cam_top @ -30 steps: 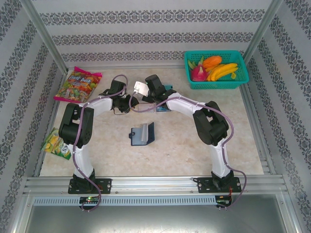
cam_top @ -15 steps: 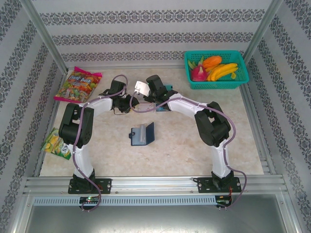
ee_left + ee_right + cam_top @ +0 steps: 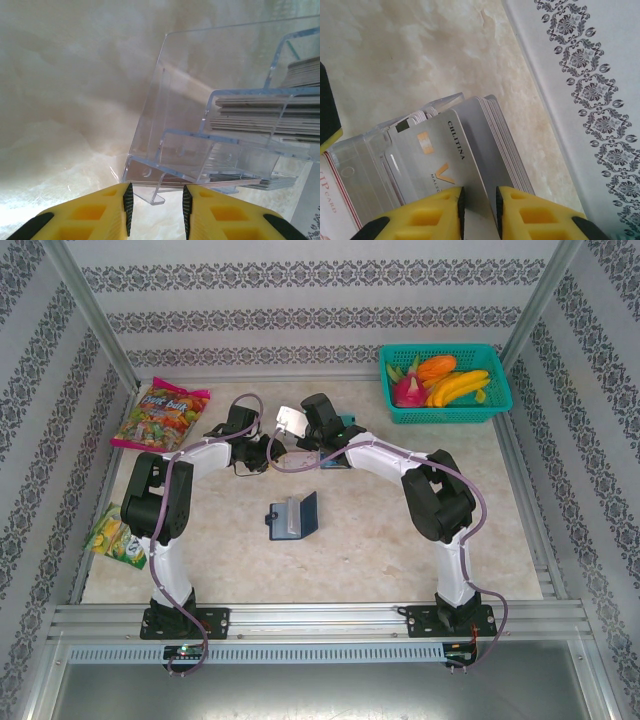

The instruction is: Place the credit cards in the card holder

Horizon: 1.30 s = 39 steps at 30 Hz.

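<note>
The credit cards (image 3: 427,150) stand packed in a clear acrylic stand (image 3: 290,423) at the back middle of the table. Behind a VIP card is a silver card printed CHLITINA, with a grey stack (image 3: 495,130) behind it. My right gripper (image 3: 480,205) is closing on a grey card just behind the silver one. My left gripper (image 3: 157,200) is open at the stand's base (image 3: 150,175), with a small clear foot between its fingers and touching neither. More card edges (image 3: 250,117) show through the plastic. The card holder (image 3: 293,517), dark navy, lies open mid-table, apart from both grippers.
A teal basket (image 3: 440,415) of fruit sits at the back right. A colourful candy bag (image 3: 160,415) lies at the back left, and a green-yellow packet (image 3: 115,538) lies by the left edge. The patterned wall (image 3: 590,100) runs close behind the stand.
My right gripper's jaws have narrowed around the card and its arm has shifted slightly. The left arm and the card holder have stayed put.
</note>
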{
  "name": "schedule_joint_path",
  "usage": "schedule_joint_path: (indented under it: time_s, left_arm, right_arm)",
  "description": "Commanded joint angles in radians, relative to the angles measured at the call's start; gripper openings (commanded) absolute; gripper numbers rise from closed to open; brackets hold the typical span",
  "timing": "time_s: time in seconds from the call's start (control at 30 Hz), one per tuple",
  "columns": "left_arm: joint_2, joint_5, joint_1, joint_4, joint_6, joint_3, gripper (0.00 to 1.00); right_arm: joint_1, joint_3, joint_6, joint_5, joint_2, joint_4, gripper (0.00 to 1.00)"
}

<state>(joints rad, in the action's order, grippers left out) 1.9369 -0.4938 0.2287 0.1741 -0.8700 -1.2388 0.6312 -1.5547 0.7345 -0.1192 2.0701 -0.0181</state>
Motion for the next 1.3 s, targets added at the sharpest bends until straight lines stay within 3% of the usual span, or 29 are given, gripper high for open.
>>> schedule_joint_path:
  time_s: [0.0,0.37,0.73,0.9,0.97,1.13,1.27]
  left_arm:
    - [-0.018,-0.005,-0.005,-0.020,-0.007,0.012,0.35]
    - [-0.021,-0.005,-0.005,-0.017,-0.009,0.011,0.35]
    - [-0.062,-0.041,-0.005,-0.047,-0.021,0.027,0.36]
    - [-0.121,-0.121,-0.013,-0.168,-0.050,0.068,0.37]
    - [-0.146,-0.188,-0.019,-0.311,-0.094,0.114,0.40]
    - [-0.158,-0.332,-0.013,-0.681,-0.226,0.186,0.46]
    - [-0.156,-0.381,-0.003,-0.842,-0.262,0.193,0.52]
  right_arm:
    - [-0.001,0.010,-0.026,0.025,-0.016,-0.055,0.21]
    - [-0.004,0.010,-0.053,0.060,-0.028,-0.092,0.09]
    - [-0.048,0.030,-0.208,0.234,-0.123,-0.132,0.06]
    - [-0.108,0.099,-0.410,0.362,-0.258,-0.091,0.06]
    - [-0.141,0.131,-0.534,0.430,-0.323,-0.083,0.06]
    - [-0.259,0.229,-0.987,0.659,-0.432,0.002,0.05]
    - [-0.303,0.315,-1.267,0.805,-0.470,0.132,0.05]
